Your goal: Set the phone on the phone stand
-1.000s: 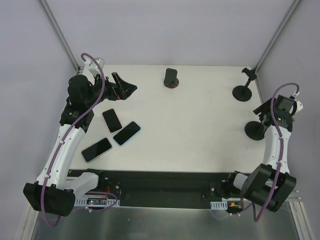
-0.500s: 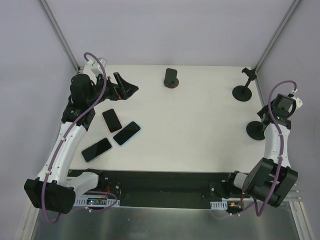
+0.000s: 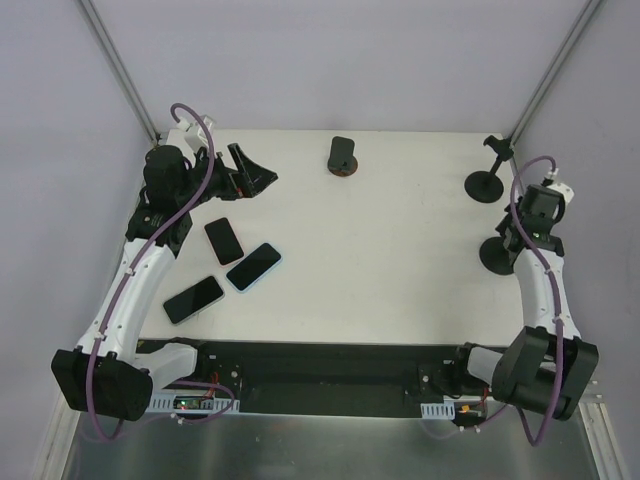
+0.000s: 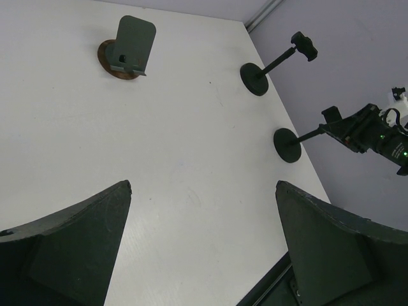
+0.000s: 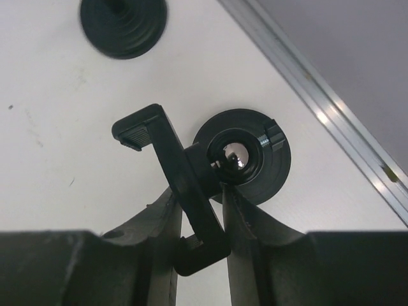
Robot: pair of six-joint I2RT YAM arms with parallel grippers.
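Adjoining lilac walls [image 3: 320,60], white table [image 3: 400,250] bearing phones [image 3: 224,240], phone stand [image 3: 497,258].

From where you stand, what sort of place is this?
Probably a robot test bench: a white table boxed in by plain walls, two arms bolted at its edge, phones and stands laid out.

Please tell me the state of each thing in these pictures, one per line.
Left gripper: open, empty.
Right gripper: shut on near clamp stand.
Near clamp stand: empty, gripped at clamp.
Far clamp stand: upright, empty.
Plate stand: upright, empty.
Three phones: flat on table.
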